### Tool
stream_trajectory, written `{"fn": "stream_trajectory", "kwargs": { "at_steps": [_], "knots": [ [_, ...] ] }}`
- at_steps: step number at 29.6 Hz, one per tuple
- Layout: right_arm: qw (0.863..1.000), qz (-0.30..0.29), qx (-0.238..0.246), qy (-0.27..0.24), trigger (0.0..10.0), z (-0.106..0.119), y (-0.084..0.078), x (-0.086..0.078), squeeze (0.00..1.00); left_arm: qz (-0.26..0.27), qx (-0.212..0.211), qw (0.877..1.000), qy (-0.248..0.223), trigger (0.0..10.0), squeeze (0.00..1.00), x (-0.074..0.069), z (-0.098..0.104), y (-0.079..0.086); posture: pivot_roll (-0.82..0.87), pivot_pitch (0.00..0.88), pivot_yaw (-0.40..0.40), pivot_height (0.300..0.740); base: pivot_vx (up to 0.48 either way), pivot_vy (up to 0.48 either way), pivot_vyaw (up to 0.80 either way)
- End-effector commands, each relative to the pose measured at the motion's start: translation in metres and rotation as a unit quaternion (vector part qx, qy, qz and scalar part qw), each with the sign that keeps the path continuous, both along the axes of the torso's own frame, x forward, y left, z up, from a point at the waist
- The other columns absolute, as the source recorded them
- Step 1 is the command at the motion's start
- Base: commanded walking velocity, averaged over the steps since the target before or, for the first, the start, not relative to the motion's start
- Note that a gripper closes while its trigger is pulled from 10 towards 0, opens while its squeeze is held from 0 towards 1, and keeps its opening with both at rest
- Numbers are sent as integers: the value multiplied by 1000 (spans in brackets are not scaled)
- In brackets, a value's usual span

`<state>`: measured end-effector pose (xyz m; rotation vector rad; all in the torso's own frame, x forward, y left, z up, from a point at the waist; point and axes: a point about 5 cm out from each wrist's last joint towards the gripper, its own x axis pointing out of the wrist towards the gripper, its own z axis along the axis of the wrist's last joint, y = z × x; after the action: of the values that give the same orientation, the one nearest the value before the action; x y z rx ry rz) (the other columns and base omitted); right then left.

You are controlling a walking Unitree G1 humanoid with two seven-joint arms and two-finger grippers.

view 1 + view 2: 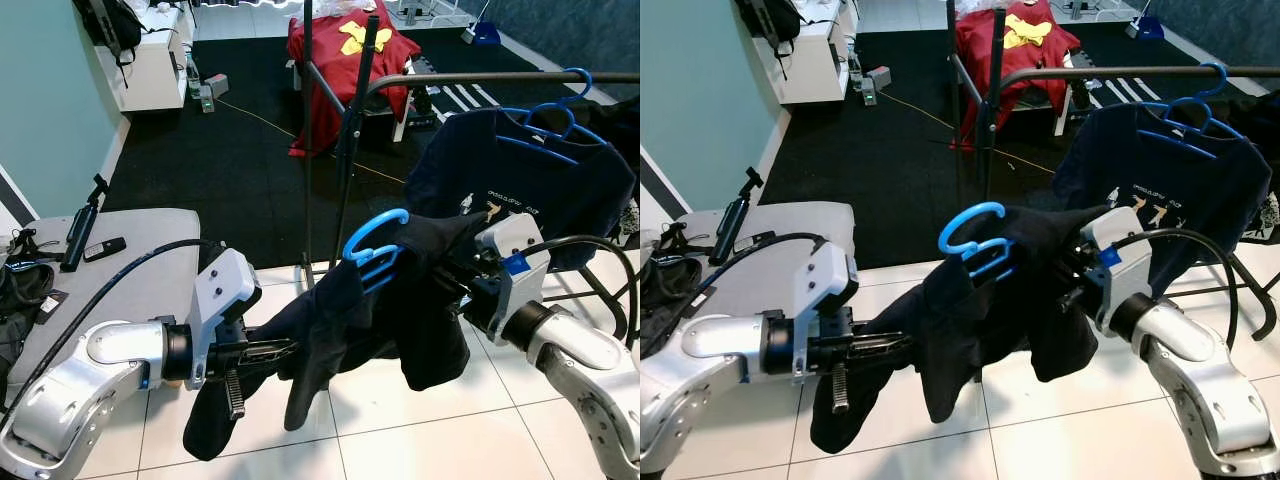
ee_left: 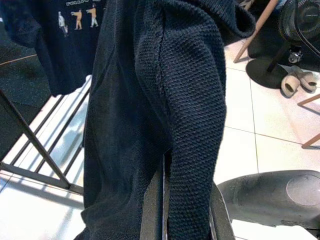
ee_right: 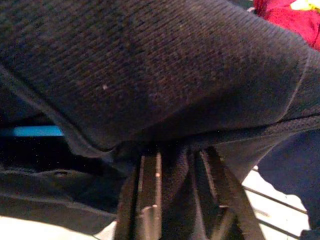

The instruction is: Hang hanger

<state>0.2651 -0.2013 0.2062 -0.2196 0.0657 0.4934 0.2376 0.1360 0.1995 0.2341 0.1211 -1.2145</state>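
Note:
A blue hanger (image 1: 372, 232) carries a dark navy knit garment (image 1: 345, 320), held in the air between my two arms. My left gripper (image 1: 285, 350) is shut on the garment's lower left part; the knit is pinched between its fingers (image 2: 152, 210). From the right, my right gripper (image 1: 455, 285) is shut on the garment's shoulder, and fabric (image 3: 165, 65) covers its fingers (image 3: 148, 200). The hanger's hook points up and to the left, below the dark rack bar (image 1: 480, 78). A navy printed T-shirt (image 1: 520, 190) hangs from that bar on a second blue hanger (image 1: 560, 115).
The rack's upright posts (image 1: 345, 150) stand just behind the held garment. A grey table (image 1: 150, 260) with a remote (image 1: 105, 248) is on my left. A red shirt (image 1: 345, 50) hangs further back over black carpet. A fan base (image 2: 270, 70) and slippers (image 2: 300, 80) are on the tiles.

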Motion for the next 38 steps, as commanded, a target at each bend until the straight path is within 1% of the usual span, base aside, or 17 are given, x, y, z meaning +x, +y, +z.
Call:
{"fn": "stream_trajectory", "kwargs": {
  "at_steps": [1,4,6,8,9,10,11,13,14,15,19,22,23,29,31,33,38],
  "knots": [
    [1000,1,7,-2,10000,2,0,-2,1000,-10,2,1000,-15,10000,0,0,3,-2,-28,123,-4,740,0,0,0],
    [1000,-11,22,-7,10000,6,-3,-2,1000,-6,3,1000,-17,10000,0,1,4,0,-29,123,-3,740,0,0,0],
    [1000,0,20,-8,10000,9,1,-3,1000,-3,2,1000,-18,10000,0,2,4,0,-31,124,-5,740,0,0,0],
    [1000,19,13,-4,10000,11,16,-5,1000,3,-1,1000,-20,10000,0,4,3,-2,-33,124,-5,740,0,0,0],
    [1000,19,13,-4,10000,11,16,-5,1000,3,-1,1000,-20,10000,0,4,3,-2,-33,124,-5,740,0,0,0],
    [999,31,11,-1,10000,11,30,-6,1000,3,-4,1000,-20,10000,0,4,2,-5,-40,124,-5,740,0,0,0],
    [999,31,11,-1,10000,11,30,-6,1000,3,-4,1000,-20,10000,0,4,2,-5,-40,124,-5,740,0,0,0],
    [998,61,7,10,10000,7,60,-10,1000,0,-19,1000,-18,10000,0,4,1,-16,-38,125,-7,740,0,0,0],
    [998,61,7,10,10000,7,60,-10,1000,0,-19,1000,-18,10000,0,4,1,-16,-38,125,-7,740,0,0,0],
    [998,67,8,15,10000,3,71,-11,1000,-1,-30,999,-17,10000,0,3,1,-22,-38,125,-7,740,0,0,0],
    [998,64,8,27,10000,-5,83,-9,1000,-8,-55,998,-12,10000,0,0,3,-35,-38,126,-7,740,0,0,0],
    [998,62,7,30,10000,-6,85,-9,1000,-11,-59,998,-10,10000,0,-1,3,-37,-38,126,-7,740,0,0,0],
    [998,56,1,34,10000,-8,85,-8,0,-13,-61,998,-10,10000,0,-2,3,-39,-38,126,-7,740,0,0,0],
    [999,-29,-18,35,10000,-9,71,4,0,-19,-66,998,-10,10000,0,-4,5,-40,-38,126,-7,740,0,0,0],
    [999,-29,-18,35,10000,-9,71,4,0,-19,-66,998,-10,10000,0,-4,5,-40,-38,126,-7,740,0,0,0],
    [998,-56,-16,22,10000,-4,65,7,0,-28,-66,997,-7,10000,0,-6,5,-40,-37,126,-7,740,0,0,0],
    [996,-82,-13,7,10000,0,59,9,0,-34,-62,997,-4,10000,0,-8,3,-40,-38,126,-7,740,0,0,0]
  ]
}}
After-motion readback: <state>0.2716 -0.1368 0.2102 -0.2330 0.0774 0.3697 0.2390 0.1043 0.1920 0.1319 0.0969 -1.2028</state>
